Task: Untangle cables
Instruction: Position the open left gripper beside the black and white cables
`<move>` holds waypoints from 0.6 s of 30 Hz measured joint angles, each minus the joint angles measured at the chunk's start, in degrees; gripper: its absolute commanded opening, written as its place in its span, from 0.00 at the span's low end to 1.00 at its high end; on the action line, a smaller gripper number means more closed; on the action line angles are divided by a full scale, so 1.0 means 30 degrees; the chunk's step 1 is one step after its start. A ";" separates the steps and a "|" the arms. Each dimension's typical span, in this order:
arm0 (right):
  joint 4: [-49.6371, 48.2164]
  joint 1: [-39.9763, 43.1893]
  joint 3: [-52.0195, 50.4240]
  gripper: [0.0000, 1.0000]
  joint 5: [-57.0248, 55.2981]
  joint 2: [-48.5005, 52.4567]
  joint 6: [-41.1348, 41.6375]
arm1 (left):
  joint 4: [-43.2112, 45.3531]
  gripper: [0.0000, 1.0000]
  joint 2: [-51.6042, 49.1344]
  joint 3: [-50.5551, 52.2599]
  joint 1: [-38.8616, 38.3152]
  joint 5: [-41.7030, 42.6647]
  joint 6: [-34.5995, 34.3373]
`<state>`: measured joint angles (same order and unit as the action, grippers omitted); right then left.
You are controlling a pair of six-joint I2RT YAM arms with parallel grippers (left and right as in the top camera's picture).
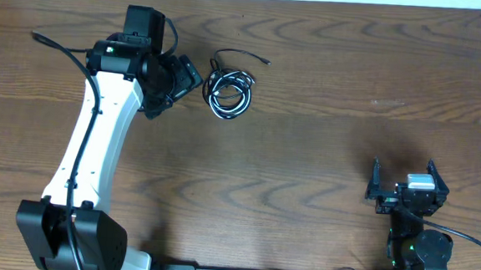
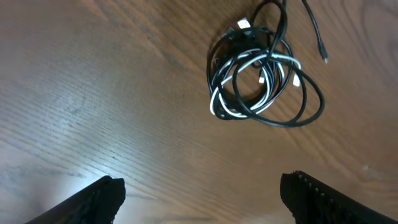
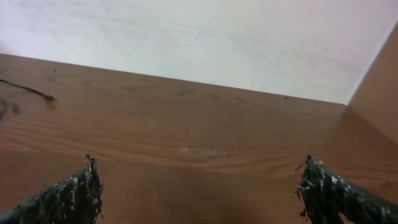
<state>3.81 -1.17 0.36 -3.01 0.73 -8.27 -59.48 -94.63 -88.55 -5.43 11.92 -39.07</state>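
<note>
- The left jaws stand wide apart with nothing between them. In the left wrist view their dark fingertips (image 2: 102,196) sit at the bottom corners, with only bare wood between.
- The cables (image 2: 258,81) lie ahead of the left jaws, not touching them, flat on the worktop (image 2: 93,93). Black cords and a white one are wound together in one loose coil. A small white plug shows at its top, and one black end trails off to the upper right.
- From overhead, that coil (image 1: 229,92) lies just beside the left jaws, in the far part of the worktop.
- The white left arm (image 1: 98,135) reaches out from the near left corner.
- The right jaws are also spread wide and hold nothing. They frame bare wood and a pale wall (image 3: 217,37).
- The right arm (image 1: 411,212) sits folded at the near right corner, well apart from the cables.
</note>
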 measured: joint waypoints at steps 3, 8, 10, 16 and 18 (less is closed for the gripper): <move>0.0000 0.0000 0.0000 0.99 0.0000 0.0000 0.0000 | -0.0007 0.87 0.0000 0.0000 0.0000 -0.0073 -0.0969; 0.0000 0.0000 0.0000 0.99 0.0000 0.0000 0.0000 | -0.0007 0.87 0.0000 0.0000 0.0000 -0.0080 -0.1647; 0.0000 0.0000 0.0000 0.99 0.0000 0.0000 0.0000 | -0.0007 0.88 0.0000 0.0000 0.0000 -0.0080 -0.1770; 0.0000 0.0000 0.0000 0.99 0.0000 0.0000 0.0000 | -0.0109 0.88 0.0000 0.0000 0.0000 -0.0080 -0.1982; 0.0000 0.0000 0.0000 0.99 0.0000 0.0000 0.0000 | -0.0175 0.88 0.0000 0.0007 0.0000 -0.0080 -0.1989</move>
<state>3.81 -1.17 0.36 -3.01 0.73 -8.27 -60.01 -94.63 -88.53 -5.43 11.68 -45.04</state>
